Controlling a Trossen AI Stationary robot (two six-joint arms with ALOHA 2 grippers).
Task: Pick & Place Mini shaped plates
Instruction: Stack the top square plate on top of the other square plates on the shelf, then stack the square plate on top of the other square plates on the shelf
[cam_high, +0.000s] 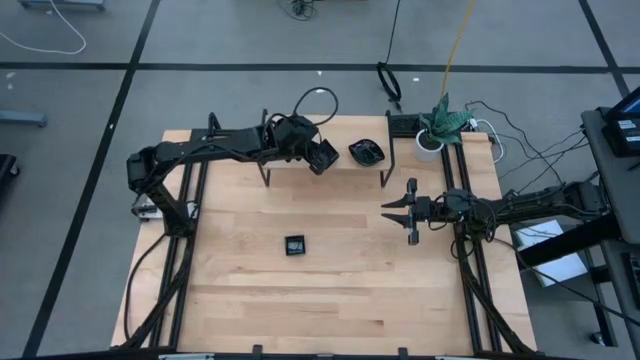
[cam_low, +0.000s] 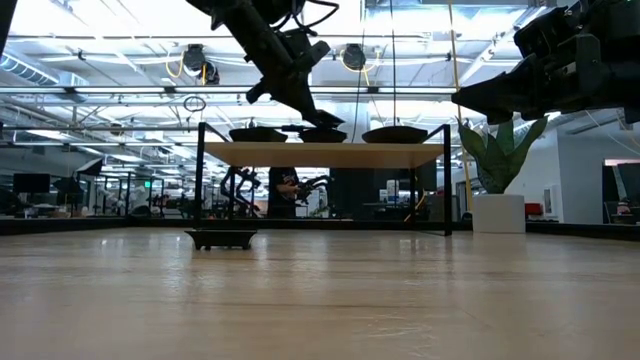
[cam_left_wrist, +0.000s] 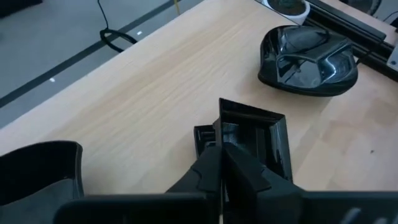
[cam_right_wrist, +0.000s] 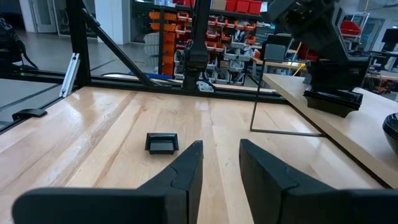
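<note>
Left end effector (cam_left_wrist: 221, 163) pinches square plate (cam_left_wrist: 252, 140) on shelf (cam_left_wrist: 155, 81).

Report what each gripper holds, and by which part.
The left gripper, over the raised shelf, is shut on a square plate, pinching its near rim. The right gripper is open and holds nothing.

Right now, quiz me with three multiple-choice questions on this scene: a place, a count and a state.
1. Where is the wavy plate? A on the floor; B on the shelf; C under the table.
2. How many plates lie directly on the table? A one; B three; C five.
3. The left end effector is: A open; B out of view; C shut on a square plate.
Answers: B, it sits on the shelf; A, only one small plate lies there; C, its fingers clamp the rim. The right end effector hovers open.
</note>
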